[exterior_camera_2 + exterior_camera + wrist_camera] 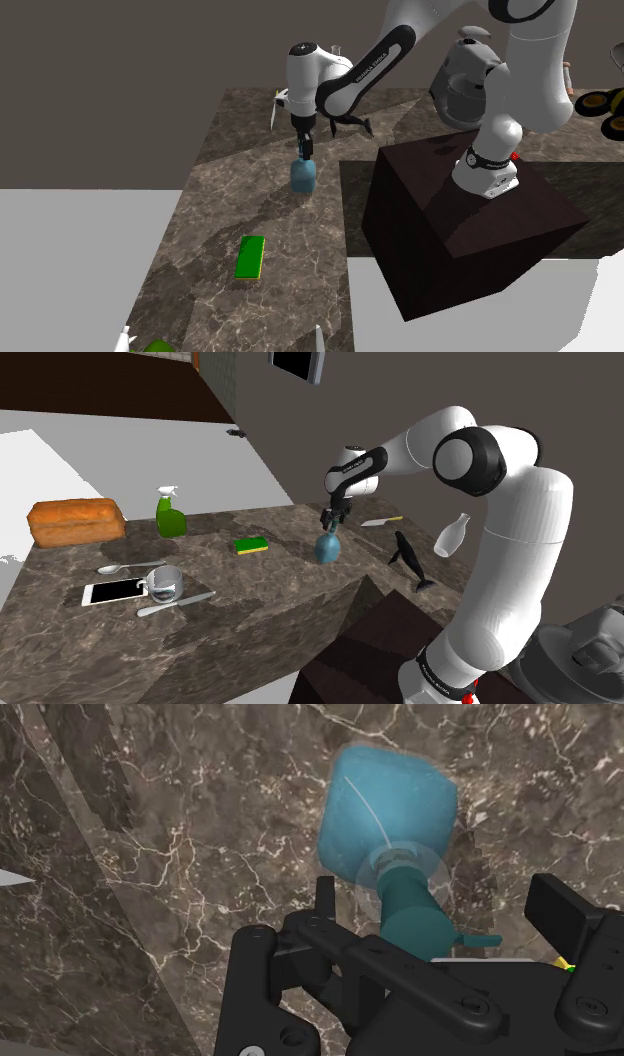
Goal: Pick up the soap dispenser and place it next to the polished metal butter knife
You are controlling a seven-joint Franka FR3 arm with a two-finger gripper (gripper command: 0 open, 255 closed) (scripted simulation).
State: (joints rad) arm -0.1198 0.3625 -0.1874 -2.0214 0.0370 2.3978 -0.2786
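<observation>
The blue soap dispenser (pixel 390 809), judged light, rigid and slippery, is best taken at its narrow pump neck (pixel 410 909), around which the pincer (pixel 440 892) is spread wide.

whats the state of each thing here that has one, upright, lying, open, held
soap dispenser: upright on the counter, not held
end effector: open, straddling the pump
spray bottle: upright
glass cup: upright
butter knife: lying flat
phone: lying flat, screen up
</observation>
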